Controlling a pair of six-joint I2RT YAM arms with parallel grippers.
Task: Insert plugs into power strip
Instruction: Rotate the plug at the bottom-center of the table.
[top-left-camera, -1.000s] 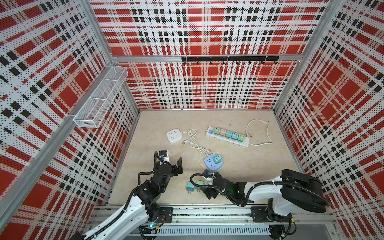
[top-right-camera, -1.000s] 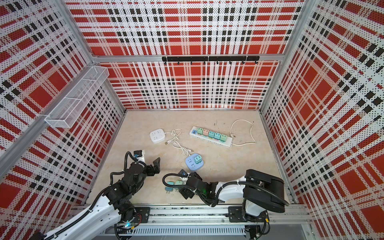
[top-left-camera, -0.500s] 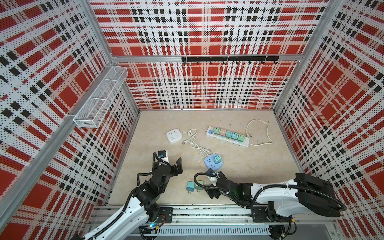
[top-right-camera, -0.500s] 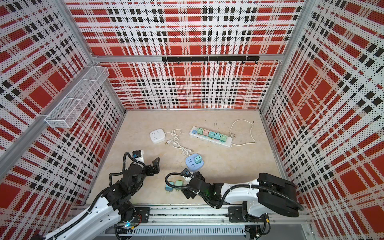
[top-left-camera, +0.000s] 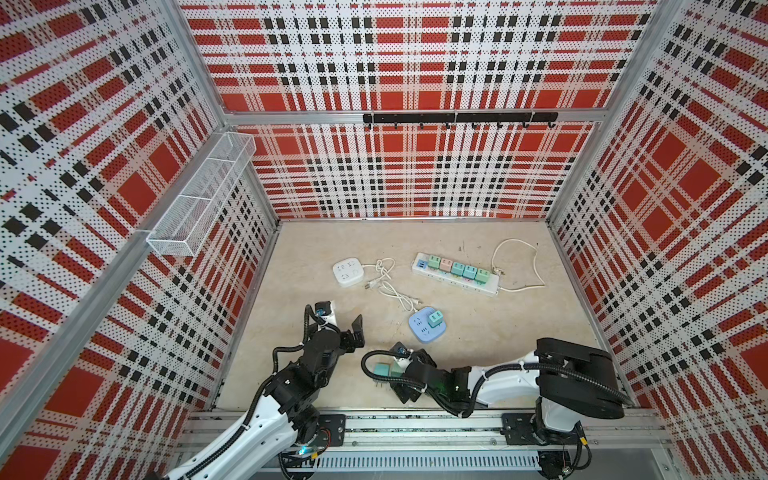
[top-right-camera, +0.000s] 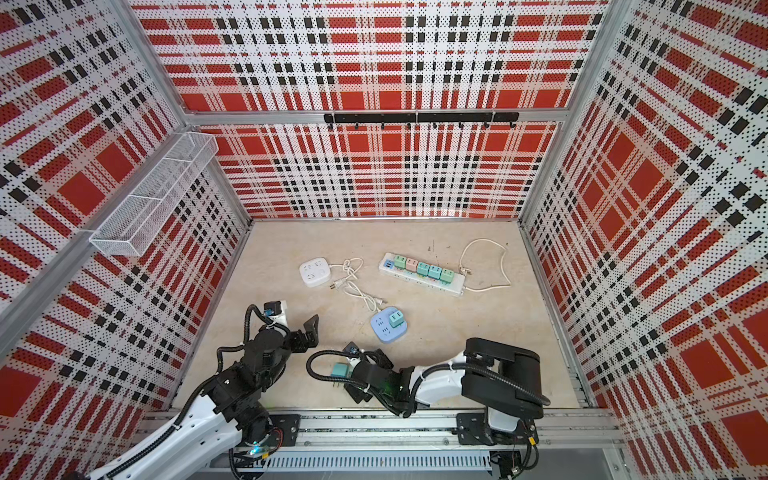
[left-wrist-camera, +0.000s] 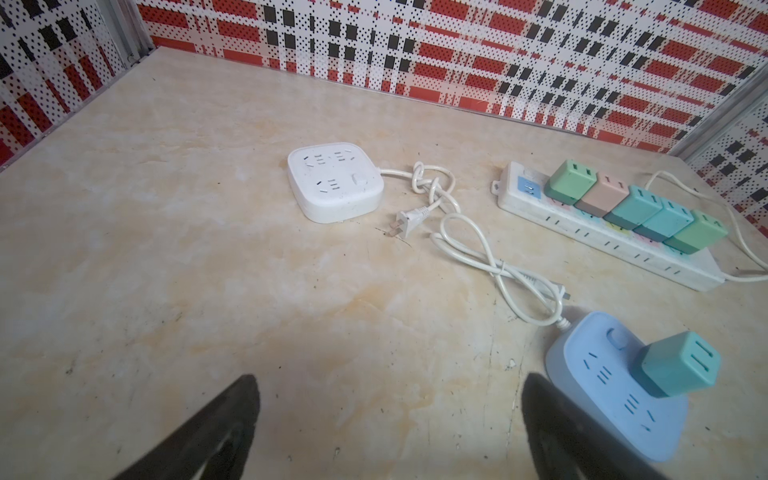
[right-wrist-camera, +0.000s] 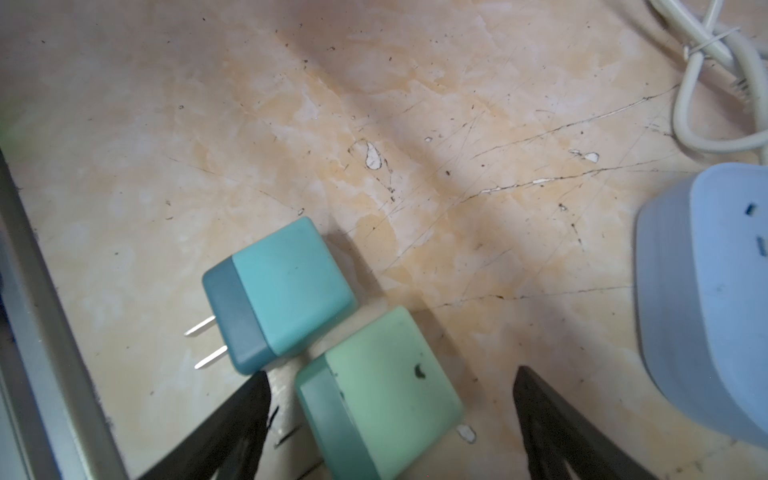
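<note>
Ana: Right arm (top-left-camera: 507, 376) has swung its black upper link back toward the middle since half a second ago. The two loose plugs lie where they were.

Ben: And its fingers?

Ana: The right gripper (right-wrist-camera: 390, 378) is spread wide, low over the table (right-wrist-camera: 415, 124). The mint green plug (right-wrist-camera: 382, 399) lies on its side between the fingers. Nothing is clamped, and I cannot tell whether either finger touches it.

Ben: The other loose one?

Ana: The teal plug (right-wrist-camera: 286, 286) lies just beside the mint one, prongs pointing toward the metal rail (right-wrist-camera: 37, 332) at the near edge.

Ben: Left side?

Ana: The left gripper (left-wrist-camera: 390, 382) is also wide apart, over bare table, holding nothing.

Ben: What is seated?

Ana: The five plugs (left-wrist-camera: 631, 208) stand in a row on the long white power strip (left-wrist-camera: 602, 243): green, pink, teal, teal, green. The single seated plug (left-wrist-camera: 677, 370), teal-green, stands in the blue square strip (left-wrist-camera: 615, 411). The white square strip (left-wrist-camera: 334, 183) lies farther back, its cord knotted.
</note>
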